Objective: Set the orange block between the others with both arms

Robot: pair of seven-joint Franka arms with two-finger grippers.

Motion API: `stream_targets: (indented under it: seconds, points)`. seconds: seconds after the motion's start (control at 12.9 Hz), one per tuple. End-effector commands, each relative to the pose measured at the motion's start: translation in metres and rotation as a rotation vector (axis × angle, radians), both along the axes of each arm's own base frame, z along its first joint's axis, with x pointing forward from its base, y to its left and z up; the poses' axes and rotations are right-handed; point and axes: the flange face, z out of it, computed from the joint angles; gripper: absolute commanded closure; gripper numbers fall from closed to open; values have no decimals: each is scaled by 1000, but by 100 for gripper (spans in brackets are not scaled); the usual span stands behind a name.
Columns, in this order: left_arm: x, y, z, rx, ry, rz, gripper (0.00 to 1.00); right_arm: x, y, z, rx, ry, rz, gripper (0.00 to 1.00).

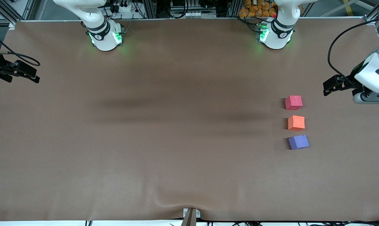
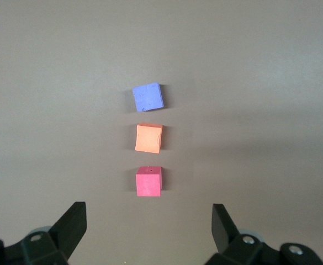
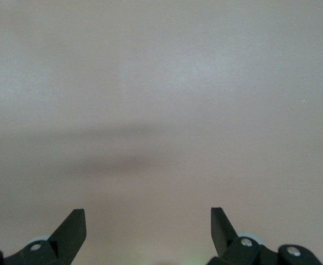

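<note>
Brown table [image 1: 176, 125] fills the view, covered in a mat with a ripple at the edge nearest the front camera, where a small metal clamp [image 1: 191, 214] sits.

Both arms up and off to the sides. Right arm's base [image 1: 106, 36] and left arm's base [image 1: 274, 35] glow green along the table's edge farthest from the camera. Behind the bases, off the table: cables, aluminium framing, a heap of orange objects [image 1: 258, 9] too small to identify.

Left gripper [image 1: 329, 86] hangs over the left arm's end of the table, apart from the blocks; fingers [image 2: 73, 223] spread wide, nothing between them. Its wrist view looks down on all three blocks.

Right gripper [image 1: 34, 77] hangs over the right arm's end, well apart from everything; fingers [image 3: 73, 226] wide, empty. Its wrist view shows bare mat only.

Three cubes in a short line toward the left arm's end, each on the mat, none touching:
- red block [image 1: 293, 102], farthest from the camera.
- orange block [image 1: 296, 122], between the other two, small gaps either way.
- purple block [image 1: 298, 142], nearest the camera, turned slightly askew.

Nothing stands close around the line; mat beside it is bare.
</note>
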Motion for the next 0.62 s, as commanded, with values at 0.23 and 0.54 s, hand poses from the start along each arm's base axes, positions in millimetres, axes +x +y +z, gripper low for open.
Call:
stream_targets:
  seconds: [0.23, 0.54]
  points:
    - [-28, -4, 42, -56, -33, 8, 0, -5, -1, 10, -6, -2, -3, 0]
    - [-29, 3, 39, -69, -7, 22, 0, -5, -1, 9, -6, -1, -3, 0]
